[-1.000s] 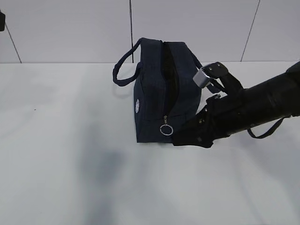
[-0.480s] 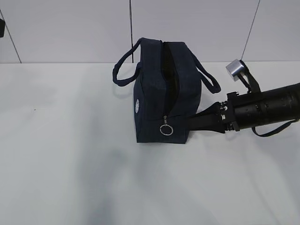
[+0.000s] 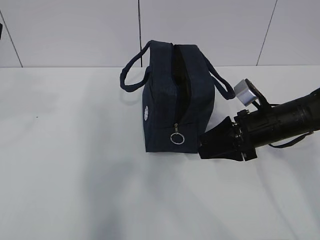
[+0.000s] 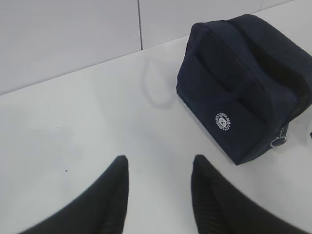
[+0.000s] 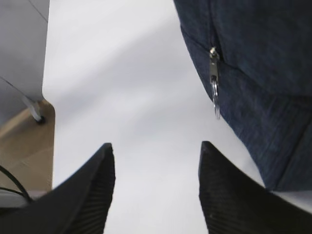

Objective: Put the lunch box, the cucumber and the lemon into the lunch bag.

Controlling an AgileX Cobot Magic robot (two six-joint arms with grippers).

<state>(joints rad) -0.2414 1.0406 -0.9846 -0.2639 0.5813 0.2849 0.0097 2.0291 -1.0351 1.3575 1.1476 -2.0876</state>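
The dark navy lunch bag (image 3: 172, 97) stands upright on the white table, its top zipper open and the silver ring pull (image 3: 177, 138) hanging at its near end. It also shows in the left wrist view (image 4: 243, 83) and the right wrist view (image 5: 258, 73). My right gripper (image 3: 204, 150) is open and empty, low over the table just right of the bag's near corner. My left gripper (image 4: 158, 163) is open and empty, above bare table left of the bag; it is out of the exterior view. The lunch box, cucumber and lemon are not visible.
The white table (image 3: 75, 165) runs to a pale panelled wall (image 3: 75, 30) behind the bag. In the right wrist view the table's edge (image 5: 48, 97), wooden floor (image 5: 24, 146) and a caster leg (image 5: 34, 109) show at the left.
My right arm has drawn back from against the bag's right side, then come forward and lower again, its gripper now beside the bag's near right corner. The bag has not moved.
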